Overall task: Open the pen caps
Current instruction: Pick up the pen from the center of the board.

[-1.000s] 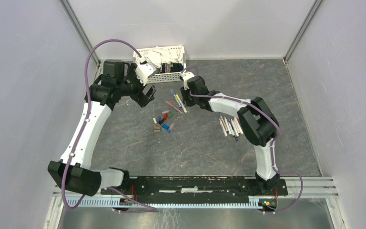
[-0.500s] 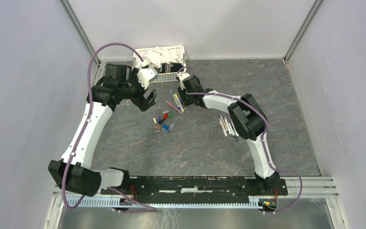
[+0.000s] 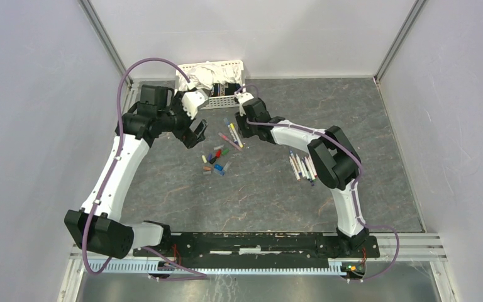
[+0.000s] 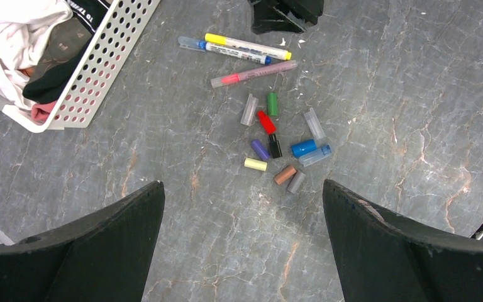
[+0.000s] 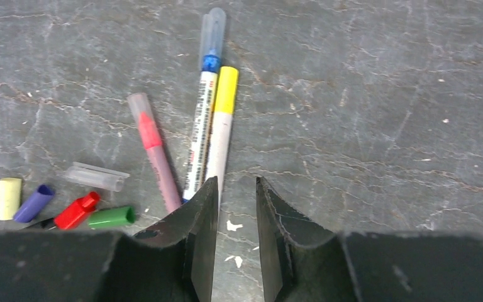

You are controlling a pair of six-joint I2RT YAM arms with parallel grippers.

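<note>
Placement: loose pen caps (image 4: 303,148), short smooth plastic cylinders, lie clustered on the veined grey table (image 3: 264,195). The left gripper (image 4: 242,189) hangs above them, jaws wide apart and empty. The right gripper (image 5: 236,187), jaws narrowly apart and clamping nothing, hovers at the near ends of the yellow pen (image 5: 222,126) and blue pen (image 5: 204,107). We judge that it is lining up a pick. Both slim round barrels appear capped.

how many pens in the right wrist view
3, side by side just ahead of the right fingers: pink pen on the left, blue pen in the middle, yellow pen on the right. The fingers may hide more.
</note>
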